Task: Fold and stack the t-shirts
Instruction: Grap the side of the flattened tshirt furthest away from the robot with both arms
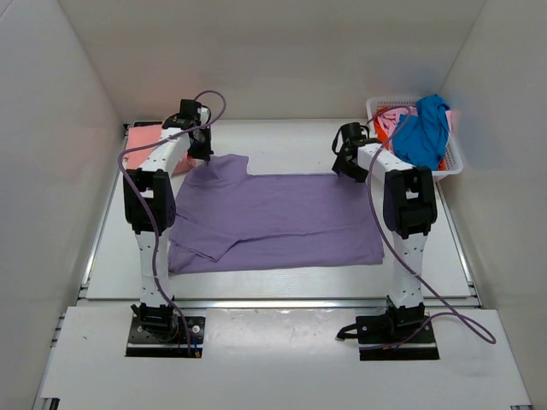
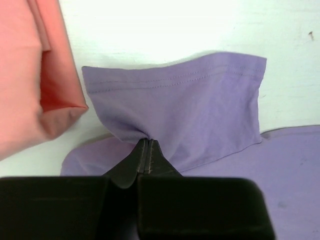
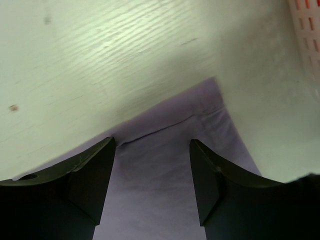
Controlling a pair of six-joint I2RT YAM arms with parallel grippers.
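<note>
A lavender-purple t-shirt [image 1: 278, 220] lies spread flat across the table's middle. My left gripper [image 2: 145, 141] is shut on its far-left sleeve [image 2: 190, 107], with the cloth bunched at the tips; in the top view that gripper [image 1: 202, 155] stands at the shirt's back left corner. My right gripper [image 3: 152, 142] is open, its two fingers straddling the shirt's far right corner [image 3: 200, 107] just above the cloth. A folded salmon-pink t-shirt [image 1: 149, 143] lies at the back left, also seen as a salmon-pink fold [image 2: 40, 80] in the left wrist view.
A white lattice basket [image 1: 451, 155] stands at the back right holding a bright blue t-shirt [image 1: 423, 132] and orange-red cloth [image 1: 386, 120]. Its wall [image 3: 305, 30] shows close to the right gripper. White walls enclose the table on three sides.
</note>
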